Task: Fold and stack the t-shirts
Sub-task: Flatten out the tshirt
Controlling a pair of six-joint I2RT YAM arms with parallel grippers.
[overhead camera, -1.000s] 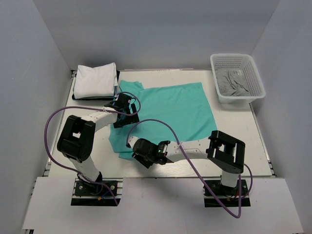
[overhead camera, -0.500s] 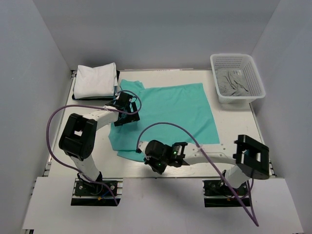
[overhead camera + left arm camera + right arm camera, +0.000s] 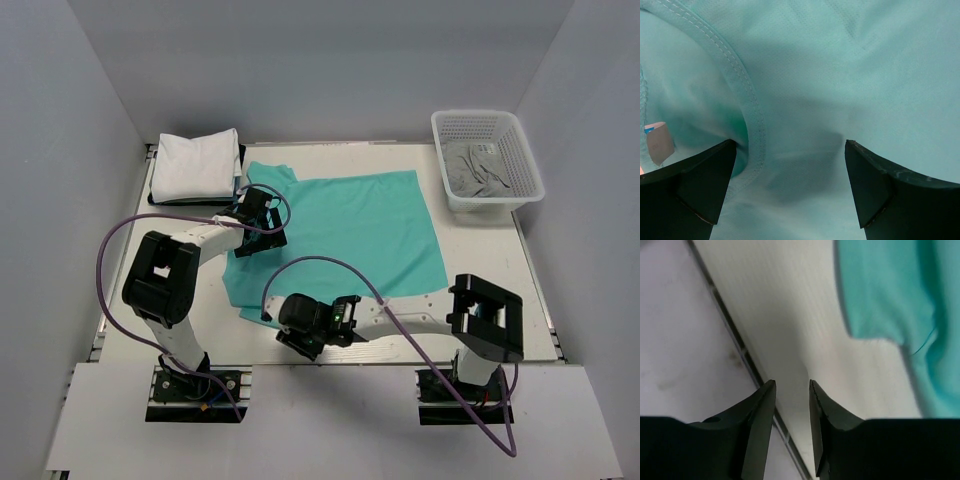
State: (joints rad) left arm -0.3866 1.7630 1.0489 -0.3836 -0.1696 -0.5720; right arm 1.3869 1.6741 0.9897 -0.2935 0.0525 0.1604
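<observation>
One teal-green t-shirt (image 3: 350, 225), left pincer (image 3: 790, 146) spread, right pincer (image 3: 792, 384) seemingly ajar

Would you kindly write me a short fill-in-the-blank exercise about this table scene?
The spread-out t-shirt is ___ in colour. The folded white shirts lie at the table's far ___ corner. The right gripper holds ___. The basket sits far ___.
Missing: teal, left, nothing, right.

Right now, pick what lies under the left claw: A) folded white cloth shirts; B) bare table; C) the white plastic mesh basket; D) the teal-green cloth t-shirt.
D: the left claw hangs open over the teal-green cloth t-shirt, its stitched neckline showing in the wrist view.
</observation>
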